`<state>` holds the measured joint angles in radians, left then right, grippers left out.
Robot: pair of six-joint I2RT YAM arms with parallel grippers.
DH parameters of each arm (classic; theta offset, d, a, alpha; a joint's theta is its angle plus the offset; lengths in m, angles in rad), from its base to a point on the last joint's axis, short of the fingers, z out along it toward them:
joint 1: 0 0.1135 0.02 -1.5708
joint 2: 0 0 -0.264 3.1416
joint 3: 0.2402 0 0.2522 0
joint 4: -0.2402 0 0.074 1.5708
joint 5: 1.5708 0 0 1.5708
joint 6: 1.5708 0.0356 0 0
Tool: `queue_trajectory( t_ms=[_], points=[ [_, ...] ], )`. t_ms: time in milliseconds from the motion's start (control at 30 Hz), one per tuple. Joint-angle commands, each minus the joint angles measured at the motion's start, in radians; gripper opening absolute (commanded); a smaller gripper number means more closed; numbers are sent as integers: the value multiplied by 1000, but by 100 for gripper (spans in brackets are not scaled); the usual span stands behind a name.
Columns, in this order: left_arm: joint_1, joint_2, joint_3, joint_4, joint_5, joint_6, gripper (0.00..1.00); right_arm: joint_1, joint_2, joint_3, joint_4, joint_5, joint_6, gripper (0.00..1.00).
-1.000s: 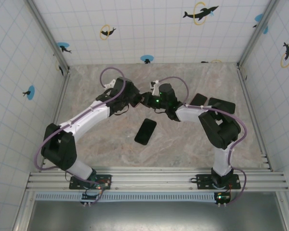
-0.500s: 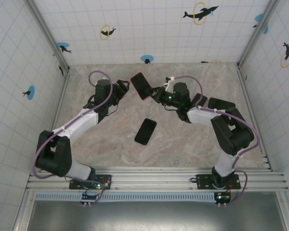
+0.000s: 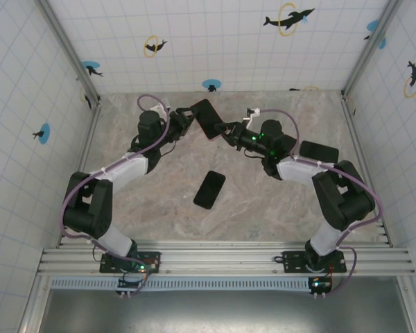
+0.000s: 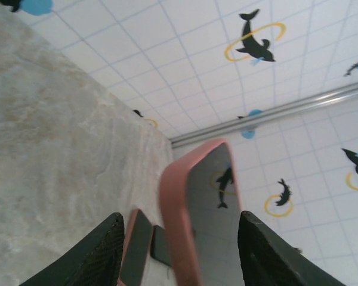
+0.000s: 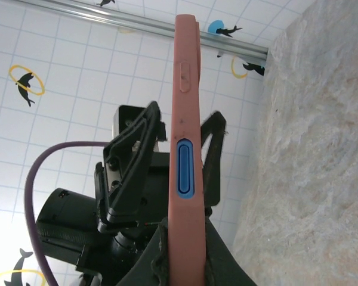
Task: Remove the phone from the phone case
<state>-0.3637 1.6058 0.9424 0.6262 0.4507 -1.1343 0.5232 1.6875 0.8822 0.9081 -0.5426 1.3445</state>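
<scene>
Phone case [image 3: 205, 119], pink, is up in the air over the far part of the table [image 3: 159, 208], between the two arms. It stands on its edge and tilts. The phone [image 4: 212, 196] sits inside it. Its glass is shiny and shows the dolphins from the wall [image 3: 215, 41].

The right gripper [image 3: 224, 129] is closed on the case. In the right wrist view its fingers [image 5: 215, 271] pinch the bottom of the pink side, which has a blue button [image 5: 185, 168] on it.

The left gripper [image 3: 186, 119] faces the case from the other side. In the left wrist view its two black fingers [image 4: 101, 256] stand one on each side of the case. There is a gap on both sides, so the jaws are apart and do not touch the case.

A black flat thing [image 3: 209, 189], shaped like a phone, lies on the table nearer the arm bases, well apart from the case. A dark thing [image 3: 319, 150] lies on the table by the right arm.
</scene>
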Motion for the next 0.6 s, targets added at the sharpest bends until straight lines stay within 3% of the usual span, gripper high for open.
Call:
queue_trajectory(
  t_ms=[0,133,367,567],
  points=[
    [2,29,63,114,88,-33,47,-6,-43,-2,104,-16,26,0],
    [-1,31,61,125,106,-28,46,-15,-35,-6,126,-35,50,1],
    [-4,48,56,171,141,-54,34,-18,-23,-8,153,-49,78,0],
    [-4,70,69,205,158,-76,33,-20,-18,-2,170,-62,96,0]
  ],
)
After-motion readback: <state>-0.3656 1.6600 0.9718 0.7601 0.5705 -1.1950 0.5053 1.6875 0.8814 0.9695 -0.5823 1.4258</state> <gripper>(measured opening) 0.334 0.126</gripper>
